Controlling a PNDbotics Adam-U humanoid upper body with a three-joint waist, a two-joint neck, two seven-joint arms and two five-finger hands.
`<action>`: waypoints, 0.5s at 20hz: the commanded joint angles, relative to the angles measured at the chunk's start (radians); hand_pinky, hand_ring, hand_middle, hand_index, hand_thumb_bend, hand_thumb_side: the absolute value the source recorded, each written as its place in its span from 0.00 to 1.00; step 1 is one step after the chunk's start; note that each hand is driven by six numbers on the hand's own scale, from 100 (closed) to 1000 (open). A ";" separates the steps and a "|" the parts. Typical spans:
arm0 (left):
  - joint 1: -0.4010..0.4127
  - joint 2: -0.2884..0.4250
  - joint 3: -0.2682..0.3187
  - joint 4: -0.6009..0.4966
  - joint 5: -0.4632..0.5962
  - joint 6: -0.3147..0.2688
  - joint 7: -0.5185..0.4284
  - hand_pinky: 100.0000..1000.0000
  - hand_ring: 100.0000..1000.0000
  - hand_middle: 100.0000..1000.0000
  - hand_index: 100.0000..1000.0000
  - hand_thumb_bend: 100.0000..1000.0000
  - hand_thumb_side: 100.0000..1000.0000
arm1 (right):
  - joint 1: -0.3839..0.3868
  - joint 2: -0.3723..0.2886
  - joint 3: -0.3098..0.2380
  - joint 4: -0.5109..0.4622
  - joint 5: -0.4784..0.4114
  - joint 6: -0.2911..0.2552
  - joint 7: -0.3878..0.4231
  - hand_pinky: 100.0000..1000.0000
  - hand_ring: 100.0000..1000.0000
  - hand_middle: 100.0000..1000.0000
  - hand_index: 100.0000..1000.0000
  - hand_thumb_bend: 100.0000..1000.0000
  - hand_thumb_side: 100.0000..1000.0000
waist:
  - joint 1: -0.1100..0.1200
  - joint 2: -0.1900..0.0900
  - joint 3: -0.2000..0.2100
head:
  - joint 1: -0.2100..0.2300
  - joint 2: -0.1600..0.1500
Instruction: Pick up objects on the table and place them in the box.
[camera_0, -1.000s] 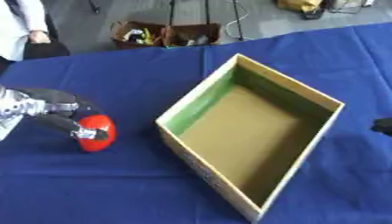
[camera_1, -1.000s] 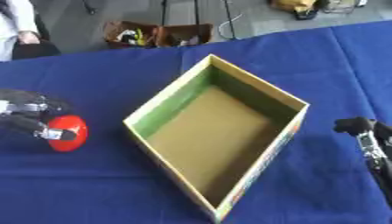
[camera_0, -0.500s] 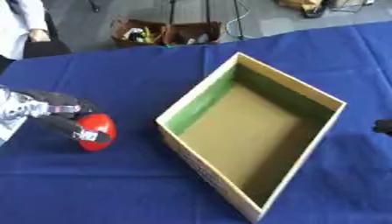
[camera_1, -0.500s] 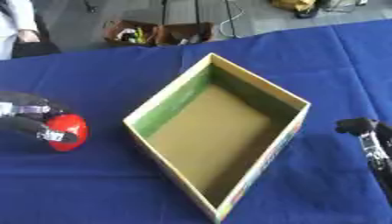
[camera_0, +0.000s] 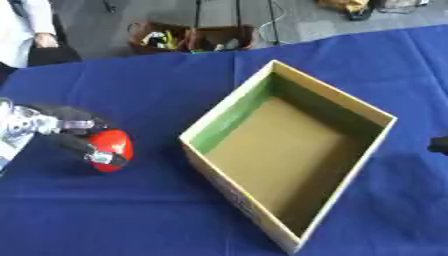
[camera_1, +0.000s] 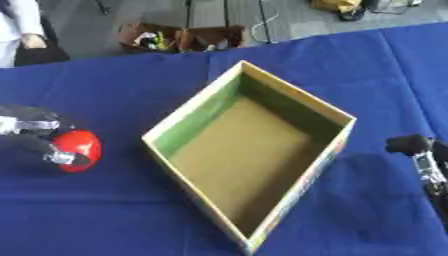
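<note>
Between my left hand (camera_0: 61, 132), curled round the red ball (camera_0: 109, 150), and the open box (camera_0: 289, 150) I see a bare strip of blue table (camera_0: 149, 210), nothing lying on it. The box's near-left wall (camera_0: 223, 112) stands upright in that path; anything going in must clear its rim. The box's inside is bare. My right hand (camera_1: 420, 155) sits beyond the box's right corner, apart from it.

floor (camera_0: 105, 30): grey | table (camera_0: 131, 210): blue cloth | far edge: brown open bag (camera_0: 188, 37), dark stand legs (camera_0: 236, 20)
</note>
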 joint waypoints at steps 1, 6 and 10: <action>-0.012 0.024 -0.001 -0.017 -0.008 0.004 0.008 0.07 0.53 0.85 1.00 0.56 0.80 | -0.007 -0.005 -0.005 -0.010 0.004 0.001 -0.002 0.86 0.79 0.54 0.65 0.00 0.91 | -0.003 -0.019 0.001 | 0.001 0.005; -0.006 0.020 -0.010 -0.014 -0.023 0.008 0.028 0.03 0.50 0.80 1.00 0.52 0.74 | -0.006 -0.004 -0.005 -0.010 0.004 0.004 -0.002 0.86 0.79 0.54 0.65 0.00 0.92 | -0.002 -0.017 -0.001 | 0.000 0.004; -0.002 0.015 -0.016 -0.008 -0.027 0.018 0.041 0.00 0.47 0.73 0.98 0.45 0.69 | -0.006 -0.003 -0.005 -0.010 0.005 0.003 -0.003 0.86 0.79 0.54 0.65 0.00 0.92 | -0.003 -0.016 -0.001 | 0.001 0.005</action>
